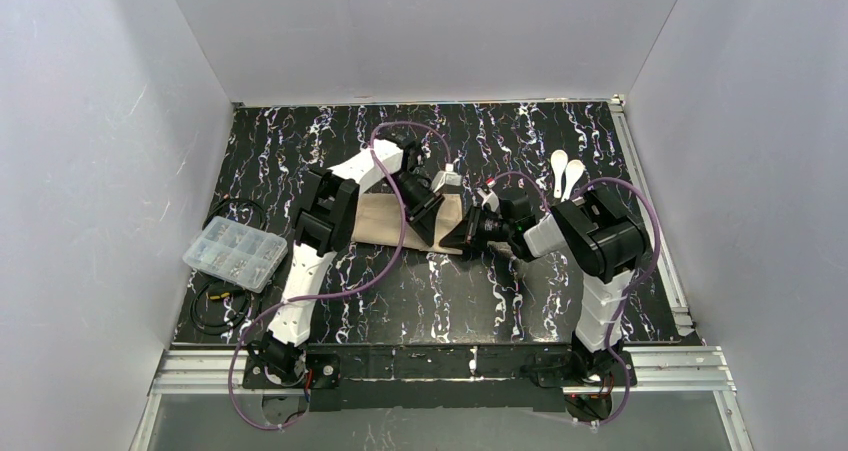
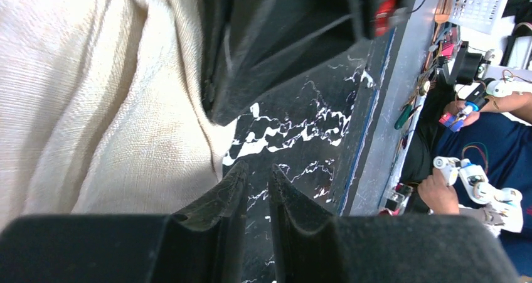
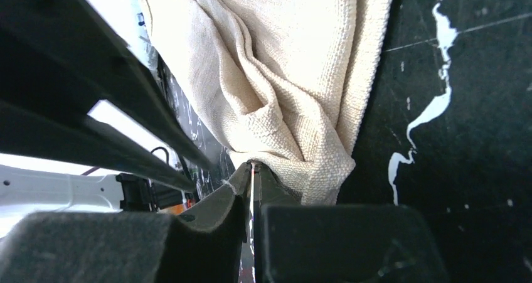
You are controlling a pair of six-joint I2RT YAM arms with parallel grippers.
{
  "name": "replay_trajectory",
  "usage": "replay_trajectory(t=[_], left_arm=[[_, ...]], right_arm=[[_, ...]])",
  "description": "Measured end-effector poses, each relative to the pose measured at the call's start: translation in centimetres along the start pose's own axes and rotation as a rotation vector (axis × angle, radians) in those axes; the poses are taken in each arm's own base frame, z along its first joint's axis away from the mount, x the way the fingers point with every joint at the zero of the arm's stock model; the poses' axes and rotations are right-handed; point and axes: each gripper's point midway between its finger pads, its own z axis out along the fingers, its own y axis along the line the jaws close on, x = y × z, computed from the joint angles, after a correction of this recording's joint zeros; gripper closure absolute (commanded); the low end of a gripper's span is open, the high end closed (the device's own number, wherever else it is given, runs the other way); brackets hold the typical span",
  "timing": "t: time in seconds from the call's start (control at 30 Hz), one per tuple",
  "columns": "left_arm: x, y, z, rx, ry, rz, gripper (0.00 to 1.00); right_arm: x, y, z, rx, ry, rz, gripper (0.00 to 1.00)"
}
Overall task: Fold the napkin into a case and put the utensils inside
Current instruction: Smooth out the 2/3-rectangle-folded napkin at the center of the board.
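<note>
Napkin (image 1: 380,221): lies mid tabletop (image 1: 480,301), folded but bunched, not a neat case yet.
Right fingers (image 3: 252,170): squeezed shut on its edge.
Left fingers (image 2: 256,189): nearly shut, holding nothing.
Utensils (image 1: 566,174): far right, not inside yet.

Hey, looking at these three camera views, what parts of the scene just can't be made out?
- Napkin, top view: its right end is covered by both arms, so the fold there is hidden.
- Left gripper, left wrist view: nearly closed, nothing seen between the fingertips; any grip deeper in is cut off by the bottom edge.
- Clear box, top view: contents too small to identify.
</note>
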Motion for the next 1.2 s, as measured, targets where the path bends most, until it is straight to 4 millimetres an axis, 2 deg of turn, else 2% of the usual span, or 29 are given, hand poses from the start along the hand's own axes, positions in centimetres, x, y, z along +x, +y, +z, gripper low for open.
replay_trajectory(t=[0.1,0.2,0.3,0.43,0.67,0.97,1.2], left_arm=[[-1.5,-1.2,-1.5,0.001,-0.024,0.051,0.81],[-2.3,-2.2,-2.1,0.023,-0.048,0.061,0.81],[-2.5,-2.5,-2.0,0.038,-0.055,0.040,0.82],[-2.6,-2.0,-0.9,0.037,-0.052,0.012,0.83],[-1.2,1.1,1.2,0.026,-0.016,-0.077,0.83],[-0.1,2.3,-0.5,0.043,-0.046,-0.134,0.83],[2.3,2.5,-1.4,0.025,0.023,-0.152,0.83]], right_arm=[[0.1,0.0,0.1,-0.024,0.012,0.008,0.86],[0.0,0.0,0.0,-0.032,0.008,0.009,0.86],[0.0,0.0,0.0,-0.032,0.007,0.010,0.89],[0.0,-0.1,0.0,-0.029,0.002,0.011,0.90],[0.0,-0.2,-0.1,-0.029,-0.003,0.019,0.91],[0.2,-0.3,0.0,-0.031,0.004,0.035,0.93],[0.1,-0.3,0.0,-0.027,0.005,0.040,0.94]])
